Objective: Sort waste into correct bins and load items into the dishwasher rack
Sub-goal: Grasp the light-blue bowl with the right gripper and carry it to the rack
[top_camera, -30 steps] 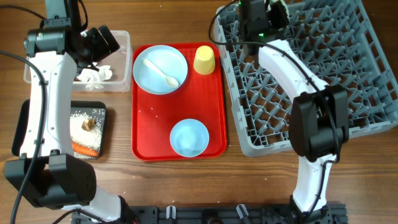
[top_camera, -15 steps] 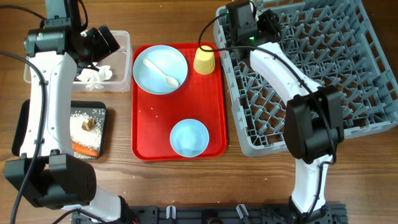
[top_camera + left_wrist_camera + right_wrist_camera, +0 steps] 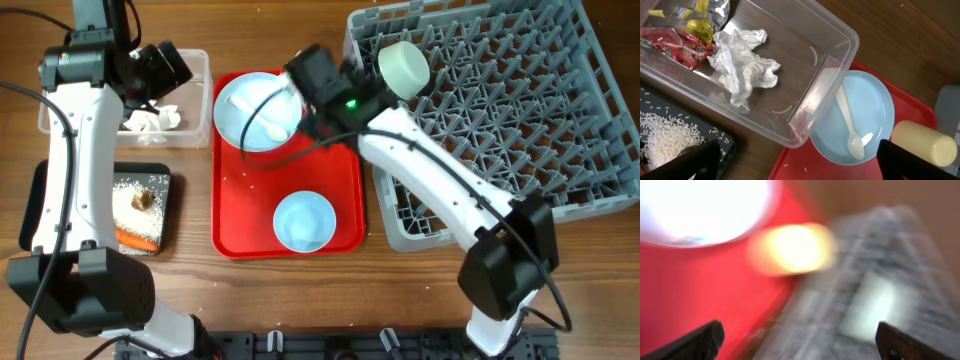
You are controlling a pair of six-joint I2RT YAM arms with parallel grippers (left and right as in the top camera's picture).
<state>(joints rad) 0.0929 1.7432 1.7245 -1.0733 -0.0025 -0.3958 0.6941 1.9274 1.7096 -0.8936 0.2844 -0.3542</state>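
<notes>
Left of the red serving tray [image 3: 240, 215], the left gripper [image 3: 799, 150] hovers with fingers spread over the clear tub [image 3: 830, 55], which holds a crumpled napkin [image 3: 742, 65] and red and yellow wrappers [image 3: 680, 45]; the black tray [image 3: 158, 228], also left, carries rice [image 3: 125, 190], a brown scrap [image 3: 143, 200] and a carrot [image 3: 136, 240]. Over the red tray's far end the right gripper [image 3: 799, 327] is spread too, its view blurred; on the tray sit a light blue plate [image 3: 238, 110] with a white spoon [image 3: 850, 125], a yellow cup [image 3: 922, 142] and a light blue bowl [image 3: 304, 221]; right of it, a mint bowl [image 3: 403, 67] rests in the grey rack [image 3: 520, 120].
</notes>
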